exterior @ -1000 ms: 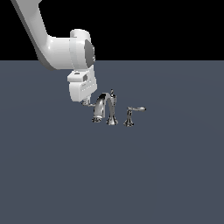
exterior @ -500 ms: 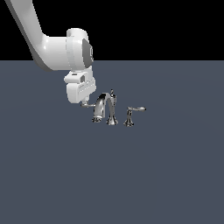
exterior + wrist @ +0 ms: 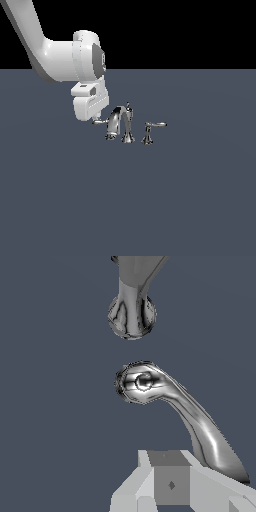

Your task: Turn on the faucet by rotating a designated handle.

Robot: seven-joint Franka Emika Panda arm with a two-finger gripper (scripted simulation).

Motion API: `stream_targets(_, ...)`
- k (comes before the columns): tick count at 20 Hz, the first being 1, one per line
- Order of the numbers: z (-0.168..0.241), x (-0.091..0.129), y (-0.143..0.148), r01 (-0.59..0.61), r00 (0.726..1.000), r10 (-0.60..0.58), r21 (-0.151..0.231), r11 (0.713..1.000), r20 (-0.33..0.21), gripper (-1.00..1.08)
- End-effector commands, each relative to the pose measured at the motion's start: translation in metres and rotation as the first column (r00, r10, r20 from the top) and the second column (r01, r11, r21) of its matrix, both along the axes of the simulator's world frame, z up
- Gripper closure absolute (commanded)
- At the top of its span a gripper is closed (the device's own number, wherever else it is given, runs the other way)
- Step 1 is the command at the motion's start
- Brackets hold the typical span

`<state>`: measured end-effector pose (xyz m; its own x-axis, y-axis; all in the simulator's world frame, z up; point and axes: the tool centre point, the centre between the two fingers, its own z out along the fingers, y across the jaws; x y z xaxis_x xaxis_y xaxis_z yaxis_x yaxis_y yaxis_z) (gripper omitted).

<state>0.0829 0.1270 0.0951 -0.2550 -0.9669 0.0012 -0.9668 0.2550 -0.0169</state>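
The chrome faucet [image 3: 116, 124] stands mid-table, its arched spout topped by a knob. Its left handle [image 3: 101, 121] is a thin lever pointing to the exterior view's left. My gripper [image 3: 97, 120] hangs right over that lever's tip, and the white hand hides the fingers there. In the wrist view the handle [image 3: 172, 401] runs from its round hub out to a tip beside one white finger [image 3: 171, 485] with a grey pad. That finger sits against or just next to the tip. The other finger is not clearly shown. The spout base [image 3: 131, 316] lies beyond the hub.
A second chrome lever [image 3: 155, 124] on a flared post [image 3: 147, 136] points to the exterior view's right, past the spout. The faucet stands on a flat dark grey surface [image 3: 175, 200]. My white arm [image 3: 35, 40] rises toward the upper left of the exterior view.
My arm and hand have drifted slightly toward the exterior view's left. The hand stays over the left lever's tip. The left lever has turned slightly, its tip swinging toward the exterior camera.
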Motion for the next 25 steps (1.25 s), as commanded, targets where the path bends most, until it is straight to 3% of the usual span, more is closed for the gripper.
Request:
stream_targets(1, 0.0, -0.012, 0.002, -0.004, 1.0, 0.004, 0.002, 1.0, -0.013, 1.08)
stream_targets(8, 0.0, -0.032, 0.003, -0.006, 1.0, 0.006, 0.004, 1.0, -0.015, 1.08)
stream_targets(10, 0.0, -0.028, 0.006, -0.01, 1.0, 0.01, 0.004, 1.0, -0.013, 1.08)
stream_targets(25, 0.0, -0.061, -0.034, -0.008, 1.0, 0.008, 0.005, 1.0, -0.015, 1.08)
